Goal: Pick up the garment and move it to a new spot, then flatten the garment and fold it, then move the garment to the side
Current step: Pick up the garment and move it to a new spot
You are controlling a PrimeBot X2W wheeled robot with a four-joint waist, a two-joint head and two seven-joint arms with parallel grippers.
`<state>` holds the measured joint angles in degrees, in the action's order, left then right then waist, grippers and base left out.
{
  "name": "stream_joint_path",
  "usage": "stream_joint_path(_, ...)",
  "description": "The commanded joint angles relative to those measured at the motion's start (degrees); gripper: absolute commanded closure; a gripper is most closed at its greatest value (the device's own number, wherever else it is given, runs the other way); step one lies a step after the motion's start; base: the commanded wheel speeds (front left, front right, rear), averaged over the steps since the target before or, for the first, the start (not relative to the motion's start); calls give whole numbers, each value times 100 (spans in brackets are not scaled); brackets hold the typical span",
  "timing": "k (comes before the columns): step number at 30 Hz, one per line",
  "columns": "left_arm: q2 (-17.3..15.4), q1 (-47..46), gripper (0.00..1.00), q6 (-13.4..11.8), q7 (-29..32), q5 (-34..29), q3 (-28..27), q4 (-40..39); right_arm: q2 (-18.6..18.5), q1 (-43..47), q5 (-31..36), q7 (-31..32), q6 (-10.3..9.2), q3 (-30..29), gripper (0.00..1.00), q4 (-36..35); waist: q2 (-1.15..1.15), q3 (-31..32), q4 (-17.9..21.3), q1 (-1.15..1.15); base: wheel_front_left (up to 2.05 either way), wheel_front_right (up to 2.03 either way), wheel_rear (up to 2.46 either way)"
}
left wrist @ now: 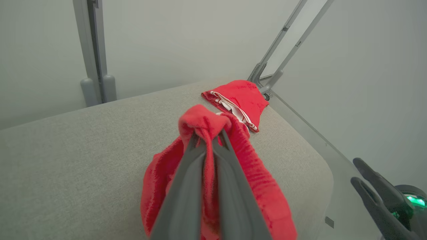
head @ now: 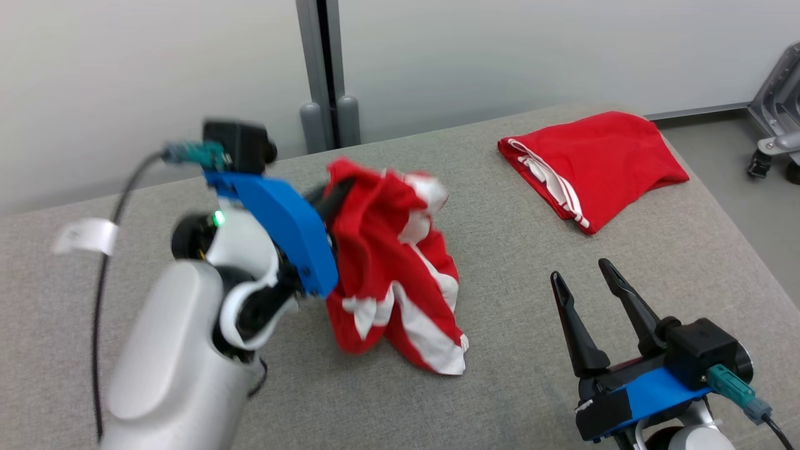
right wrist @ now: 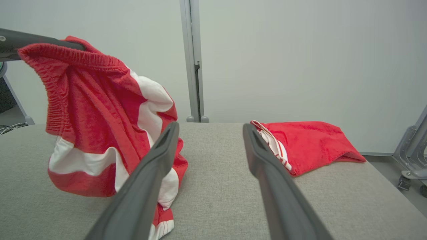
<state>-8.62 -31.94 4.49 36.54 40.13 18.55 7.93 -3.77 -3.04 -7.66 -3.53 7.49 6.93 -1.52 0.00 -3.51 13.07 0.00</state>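
From my station, the head view shows the left pincer left of centre in the frame, clenched on the top edge of the red and white garment. In the left wrist view its two dark fingers are pressed together with a bunch of red fabric squeezed between their tips and hanging down on both sides. The garment hangs from that grip in loose folds in the middle of the head view, and its lower end reaches down to the grey tabletop; the elastic waistband shows at the upper left of the right wrist view, just under the gripping fingers. The right pincer sits at the lower right of the head view, released, its fingers spread wide with nothing between them, pointing up the frame and well apart from the hanging garment. A second, folded red cloth lies flat on the tabletop at the upper right, near the far edge, apart from both pincers.
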Motion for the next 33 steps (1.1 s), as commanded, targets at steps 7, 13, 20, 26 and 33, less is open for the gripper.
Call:
stream_joint_path(7, 213, 622, 0, -255, -898, -593, 374, 1351, 54, -64, -35, -66, 1, 25, 0, 12, 0, -116, 34, 0, 0, 0, 0)
stream_joint_path(13, 433, 712, 0, -201, -1905, -762, 580, 1989, 57, -122, -3, -69, 1, -8, 0, 27, 0, -190, -197, 0, 0, 0, 0)
stream_joint_path(20, 524, 998, 0, -5, -3098, -544, 539, 1693, 27, -34, 96, -10, 1, -156, 0, -6, 0, -61, -586, 0, 0, 0, 0)
stream_joint_path(26, 260, 1520, 0, -210, -4069, -788, 315, 1240, 10, 75, 131, 74, 1, -331, 0, -92, 0, 102, -921, 0, 0, 0, 0)
stream_joint_path(33, -116, 2178, 0, -603, -4812, -1032, -13, 891, 0, 279, 149, 73, 1, -630, 0, -75, 0, 277, -1251, 0, 0, 0, 0)
